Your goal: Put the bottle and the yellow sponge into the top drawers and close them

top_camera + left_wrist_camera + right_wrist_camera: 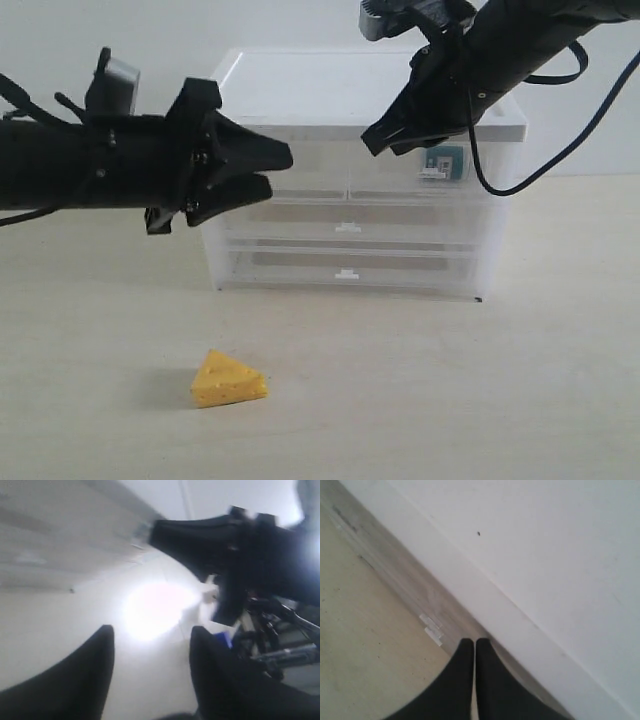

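The left fingers (pixel 258 153) stand apart and empty; the right fingers (pixel 463 672) are pressed together, empty. The yellow sponge (pixel 229 378) lies on the bench (pixel 500 400).

bottle (pixel 442 162): blurred inside top drawer (pixel 390 176) | left wrist view: glare, smeared

Exterior faces cabinet (pixel 300 90); both wrist views share it.

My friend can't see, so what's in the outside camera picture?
A yellow cheese-shaped sponge lies on a pale table in front of a clear drawer cabinet. Two black robot arms hover by it: the left gripper open, the right gripper shut near the top right drawer, where a small bottle shows through.
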